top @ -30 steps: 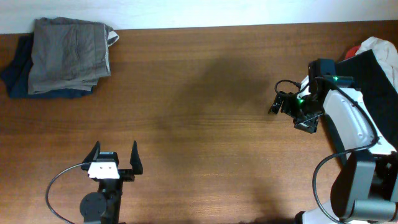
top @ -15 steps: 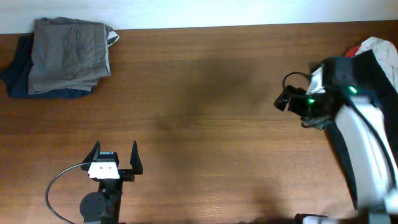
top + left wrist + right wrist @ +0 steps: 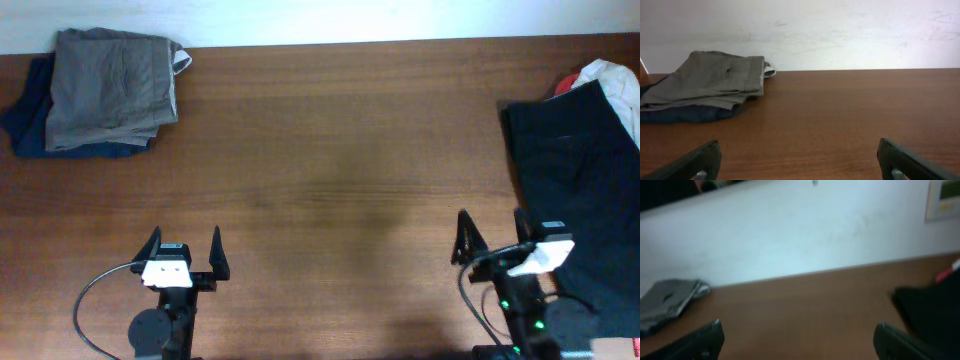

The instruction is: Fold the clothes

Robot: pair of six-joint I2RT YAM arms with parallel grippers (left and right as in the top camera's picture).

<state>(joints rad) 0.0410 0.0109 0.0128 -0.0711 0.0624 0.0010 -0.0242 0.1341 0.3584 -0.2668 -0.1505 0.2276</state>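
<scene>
The grey-olive shorts (image 3: 110,88) lie folded at the far left corner of the table, on top of a dark navy folded garment (image 3: 28,118). They also show in the left wrist view (image 3: 715,80) and, blurred, in the right wrist view (image 3: 667,297). My left gripper (image 3: 183,253) is open and empty near the front edge, far from the shorts; in its wrist view (image 3: 799,159) only bare wood lies between the fingers. My right gripper (image 3: 492,240) is open and empty at the front right, its fingers spread in its wrist view (image 3: 799,340).
A large black garment (image 3: 585,190) lies along the table's right side, beside my right gripper, with a white and red item (image 3: 600,74) at its far end. A pale wall runs behind the table's far edge (image 3: 840,69).
My right arm has pulled back from the right middle of the table, by the black garment, to the front right edge. The left arm and the shorts have not moved.
</scene>
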